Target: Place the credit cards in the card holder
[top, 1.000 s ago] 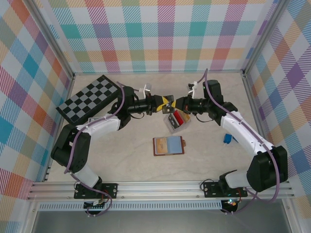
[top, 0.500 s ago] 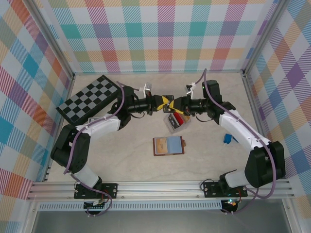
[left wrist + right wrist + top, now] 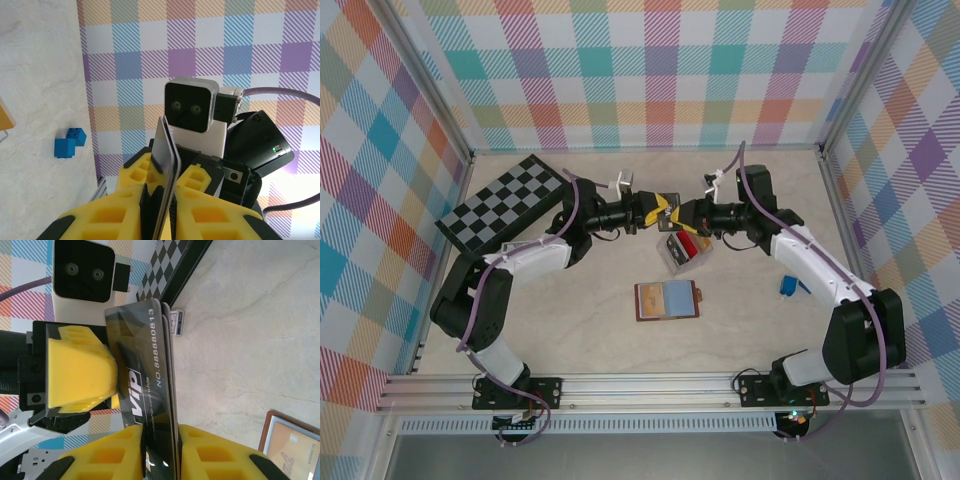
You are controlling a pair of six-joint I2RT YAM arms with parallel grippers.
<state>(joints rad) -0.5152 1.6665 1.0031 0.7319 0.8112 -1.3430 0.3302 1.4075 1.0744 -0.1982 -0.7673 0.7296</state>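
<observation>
A small stack of black cards [image 3: 150,385], by our judgement light, stiff and slick, sits between the left jaws and right jaws, both narrow around it though we cannot tell which grips, best pinched across its flat faces, well apart from the wallet [image 3: 667,300] on the surface [image 3: 570,320].

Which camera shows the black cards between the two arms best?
The right wrist camera: the black cards face it, so the VIP lettering and number read clearly. The left wrist camera sees them edge-on, a thin strip between yellow fingers. Top camera: too small to make out.
</observation>
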